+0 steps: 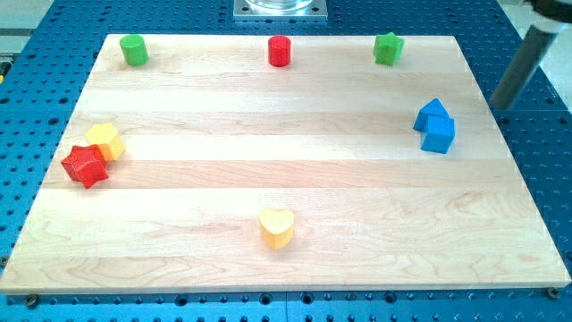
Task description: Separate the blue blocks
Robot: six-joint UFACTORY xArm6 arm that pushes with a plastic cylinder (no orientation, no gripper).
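My tip point(500, 107) hangs at the view's right, just off the right edge of the wooden board point(268, 179), over the blue perforated table point(536, 152). The rod slants up toward the view's top right corner and touches no block; it has hold of nothing.

No writing or labels can be read anywhere.

The two blue blocks sit on the board to the view's left of my tip and slightly lower, near the right edge. The upper blue block point(431, 114) looks like a triangular prism with a peaked top. The lower blue block point(439, 134) looks like a cube. They touch each other, the cube set just below and to the right of the other.

Along the top edge stand a green cylinder point(134, 50), a red cylinder point(280, 51) and a green star-like block point(388, 48). At the left edge a yellow block point(106, 140) touches a red star point(85, 165). A yellow heart point(277, 228) lies near the bottom centre.
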